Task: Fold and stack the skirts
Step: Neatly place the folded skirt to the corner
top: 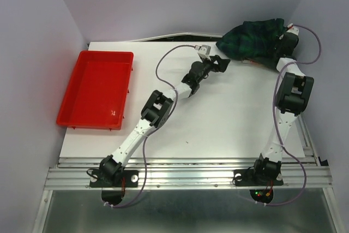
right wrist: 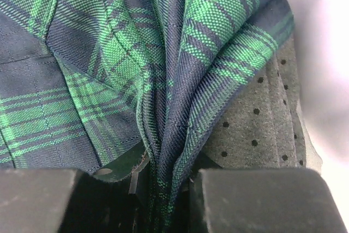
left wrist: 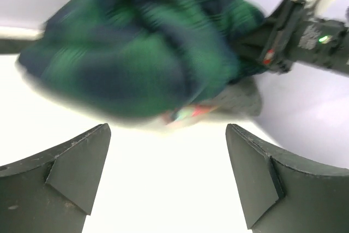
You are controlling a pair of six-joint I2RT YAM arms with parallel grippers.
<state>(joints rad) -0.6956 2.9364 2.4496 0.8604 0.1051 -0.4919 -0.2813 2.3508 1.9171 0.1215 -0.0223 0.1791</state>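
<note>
A dark green-navy plaid skirt [top: 255, 37] lies bunched at the table's far right corner. My right gripper [top: 282, 40] is shut on a fold of this plaid skirt [right wrist: 163, 80], pinched between its jaws [right wrist: 163, 189]. Beside that fold lies a grey skirt with dark dots [right wrist: 262, 113]. My left gripper [top: 221, 63] stands open just left of the heap, holding nothing. In the left wrist view its jaws [left wrist: 168, 132] gape over bare table short of the plaid skirt [left wrist: 136, 53], and a bit of grey cloth [left wrist: 245, 99] shows under it. The right gripper [left wrist: 283, 36] reaches into the heap there.
A red plastic tray [top: 70, 97] sits on the table's left side. White walls close the table in at the back and on the right, right behind the heap. A small coloured tag [left wrist: 188, 113] shows at the skirt's lower edge.
</note>
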